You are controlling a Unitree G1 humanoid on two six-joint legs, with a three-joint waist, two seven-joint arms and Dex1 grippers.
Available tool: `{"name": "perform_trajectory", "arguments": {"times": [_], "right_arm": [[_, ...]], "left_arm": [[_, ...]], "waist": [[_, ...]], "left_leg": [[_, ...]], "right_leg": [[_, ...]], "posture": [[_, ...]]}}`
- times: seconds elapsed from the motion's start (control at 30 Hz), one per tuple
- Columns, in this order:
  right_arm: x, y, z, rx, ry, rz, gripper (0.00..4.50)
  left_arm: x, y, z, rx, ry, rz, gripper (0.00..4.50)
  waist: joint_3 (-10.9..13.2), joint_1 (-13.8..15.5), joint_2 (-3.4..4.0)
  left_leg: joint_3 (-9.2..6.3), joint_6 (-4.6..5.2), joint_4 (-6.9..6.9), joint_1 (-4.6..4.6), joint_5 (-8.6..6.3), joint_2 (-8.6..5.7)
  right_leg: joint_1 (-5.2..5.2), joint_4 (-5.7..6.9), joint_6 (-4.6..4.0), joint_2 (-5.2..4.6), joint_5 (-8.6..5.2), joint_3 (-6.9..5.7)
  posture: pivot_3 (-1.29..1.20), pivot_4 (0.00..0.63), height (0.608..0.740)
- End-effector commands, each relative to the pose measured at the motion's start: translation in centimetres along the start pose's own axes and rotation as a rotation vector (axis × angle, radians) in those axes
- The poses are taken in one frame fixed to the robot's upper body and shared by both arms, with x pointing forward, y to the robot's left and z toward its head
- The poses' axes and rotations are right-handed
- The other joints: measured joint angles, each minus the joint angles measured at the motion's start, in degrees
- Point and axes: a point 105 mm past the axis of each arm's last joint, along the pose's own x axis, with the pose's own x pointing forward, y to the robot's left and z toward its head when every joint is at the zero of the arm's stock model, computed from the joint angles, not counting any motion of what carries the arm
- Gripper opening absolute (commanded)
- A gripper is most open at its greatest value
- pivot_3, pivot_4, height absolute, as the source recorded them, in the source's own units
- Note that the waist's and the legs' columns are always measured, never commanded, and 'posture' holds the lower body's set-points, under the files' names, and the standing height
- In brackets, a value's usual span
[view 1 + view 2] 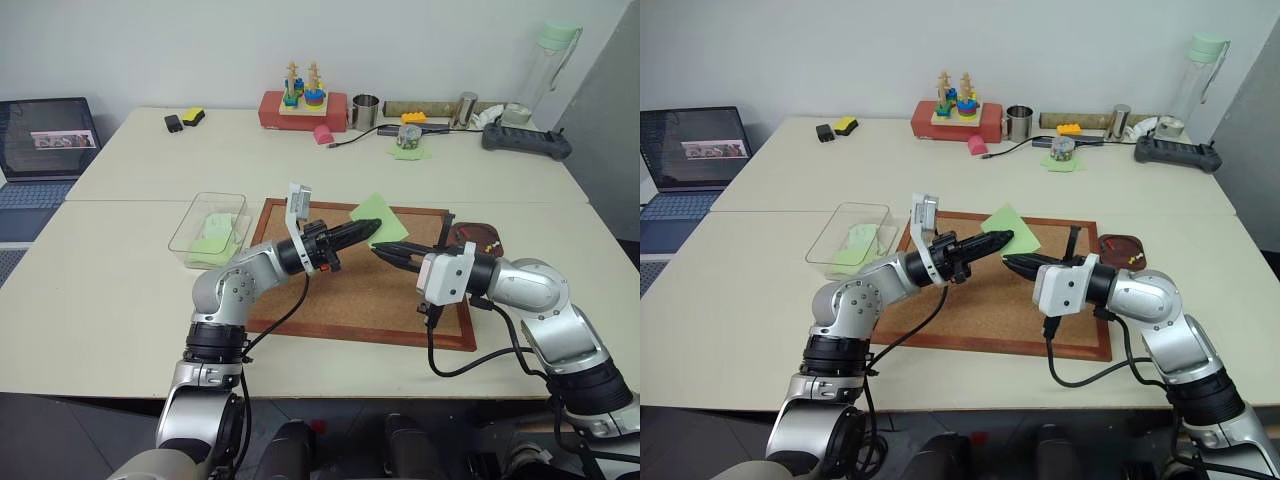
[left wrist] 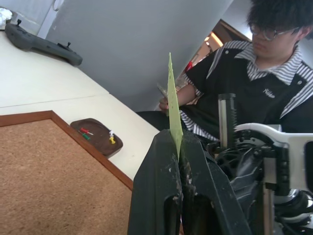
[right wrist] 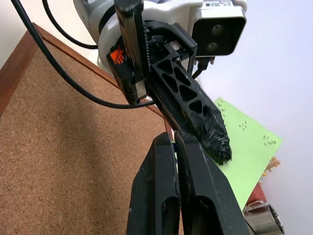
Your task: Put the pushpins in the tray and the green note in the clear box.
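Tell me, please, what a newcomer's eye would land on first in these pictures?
Most striking is the thin pale green paper note, lifted above the wood-framed corkboard at the table's middle and pinched in the shut left pincer. The right pincer, shut on a small blue pushpin, points at it from close by. Beside the board's right edge, the small dark brown wooden tray already holds coloured pushpins.

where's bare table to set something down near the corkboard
Bare patches: the near left table, bordered by the clear box and corkboard; also the band behind the corkboard. Crowded: the far edge, and above the corkboard, where both grippers meet.
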Motion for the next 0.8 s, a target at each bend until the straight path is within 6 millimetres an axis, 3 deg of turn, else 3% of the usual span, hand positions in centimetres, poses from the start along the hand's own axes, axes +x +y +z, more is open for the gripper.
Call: {"name": "perform_trajectory", "arguments": {"times": [0.03,0.27,0.4,0.47,0.57,0.67,0.8], "right_arm": [[-0.2,-0.7,1.2,-0.036,-0.042,-0.031,0.0],[-1.0,-2.0,1.9,0.02,-0.056,-0.116,0.0],[-2.1,-3.9,0.2,0.171,0.008,-0.271,0.0],[-2.8,-5.1,-1.3,0.212,0.083,-0.349,0.0],[-4.2,-6.1,-5.5,0.292,0.285,-0.462,0.0],[-4.9,-5.8,-8.3,0.355,0.396,-0.518,0.0],[-6.6,-4.6,-13.6,0.452,0.6,-0.614,0.0]], "left_arm": [[0.3,1.3,-0.5,0.081,0.02,0.071,0.04],[0.2,3.0,-1.1,0.147,0.029,0.166,0.04],[0.2,2.7,-0.4,0.174,0.011,0.161,0.04],[0.1,2.1,0.1,0.2,0.006,0.146,0.04],[-0.6,0.5,1.3,0.286,0.005,0.121,0.04],[-0.9,-0.5,1.9,0.325,0.001,0.116,0.04],[-1.2,-1.6,2.6,0.373,-0.008,0.118,0.04]], "waist": [[0.0,0.02,0.0],[0.0,0.11,0.0],[0.0,0.15,-0.01],[0.0,0.14,-0.01],[0.0,-0.02,-0.01],[0.0,0.08,0.0],[0.0,0.05,0.0]], "left_leg": [[0.0,0.0,0.0,0.0,0.0,0.0],[-0.04,0.0,-0.01,-0.01,0.0,-0.01],[-0.06,0.0,0.0,-0.02,0.0,-0.01],[-0.08,0.0,0.01,-0.02,0.0,0.01],[-0.05,0.0,0.0,-0.01,0.0,0.02],[-0.06,0.0,-0.04,0.0,0.0,0.02],[0.05,0.0,-0.06,-0.01,0.0,0.01]], "right_leg": [[0.0,0.0,0.0,0.0,0.0,0.0],[-0.01,0.0,-0.02,0.0,0.01,-0.01],[0.0,-0.02,-0.02,-0.03,0.02,0.0],[0.0,-0.01,-0.03,-0.03,0.02,0.01],[-0.01,0.0,-0.08,-0.02,0.05,0.04],[-0.02,0.0,-0.24,-0.01,0.11,0.01],[-0.02,-0.01,-0.26,-0.02,0.1,0.02]], "posture": [[0.0,0.15,0.74],[0.0,0.15,0.74],[0.0,0.15,0.74],[0.0,0.15,0.74],[0.0,0.15,0.74],[0.0,0.15,0.74],[0.0,0.15,0.74]]}}
